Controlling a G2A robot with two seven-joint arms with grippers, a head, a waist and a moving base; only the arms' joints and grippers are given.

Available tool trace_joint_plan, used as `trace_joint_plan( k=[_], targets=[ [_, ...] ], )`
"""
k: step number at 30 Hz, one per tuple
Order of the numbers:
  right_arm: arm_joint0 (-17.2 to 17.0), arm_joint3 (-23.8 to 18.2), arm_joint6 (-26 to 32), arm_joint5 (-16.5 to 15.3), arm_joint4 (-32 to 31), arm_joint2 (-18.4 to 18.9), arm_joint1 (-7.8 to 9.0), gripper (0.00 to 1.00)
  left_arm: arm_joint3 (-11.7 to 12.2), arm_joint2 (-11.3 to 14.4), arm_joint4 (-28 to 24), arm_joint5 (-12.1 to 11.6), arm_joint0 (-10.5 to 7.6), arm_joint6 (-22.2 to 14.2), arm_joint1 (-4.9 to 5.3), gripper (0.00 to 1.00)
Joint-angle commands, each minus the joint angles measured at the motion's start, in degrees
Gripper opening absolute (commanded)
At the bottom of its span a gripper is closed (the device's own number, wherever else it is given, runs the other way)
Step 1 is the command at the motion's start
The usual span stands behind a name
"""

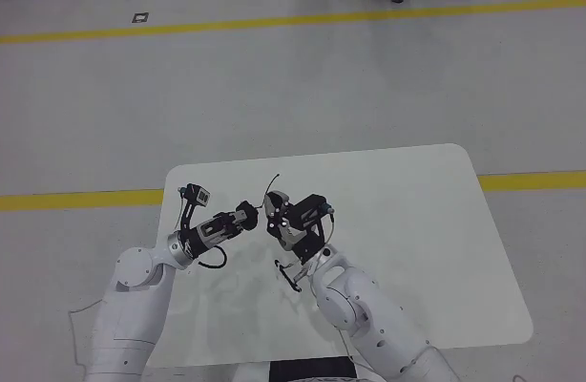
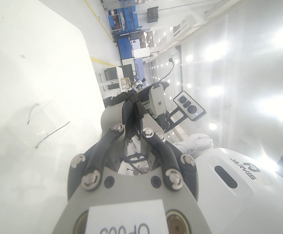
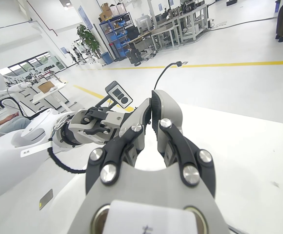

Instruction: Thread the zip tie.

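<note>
- The right gripper (image 3: 152,108) pinches the thin black plastic zip tie (image 3: 161,75) above the white table (image 3: 229,135), its headed end curling free.
- The left gripper (image 2: 131,113), clenched beside it, should steer tail to head slowly.

The zip tie (image 3: 160,74) is looking like thin, matt black plastic, up at centre top of the right wrist view. The right gripper (image 3: 152,98) is showing smooth grey plastic shells, ribbed black rubbery pads (image 3: 155,108), matt black links and shiny metal pins. The table (image 3: 241,142) is looking smooth, white and faintly glossy. The floor (image 3: 217,83) is gleaming behind it. A braided, cloth-like sleeve (image 3: 58,164) is covering a cable at lower left.
</note>
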Motion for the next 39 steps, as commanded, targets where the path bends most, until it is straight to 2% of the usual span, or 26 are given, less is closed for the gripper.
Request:
trace_joint_plan(
  k=[1, 25, 39],
  targets=[
    [0.0, -0.1, 0.0, 0.0, -0.1, 0.0, 0.01, 0.00, 0.0, 0.0, 0.0, 0.0, 0.00, 0.0, 0.00, 0.00],
    [0.0, 0.7, -0.2, 0.8, -0.3, -0.2, -0.10, 0.00, 0.0, 0.0, 0.0, 0.0, 0.00, 0.0, 0.00, 0.00],
    [0.2, 0.9, -0.2, 0.2, 0.3, -0.5, -0.17, 0.00, 0.0, 0.0, 0.0, 0.0, 0.00, 0.0, 0.00, 0.00]
  ],
)
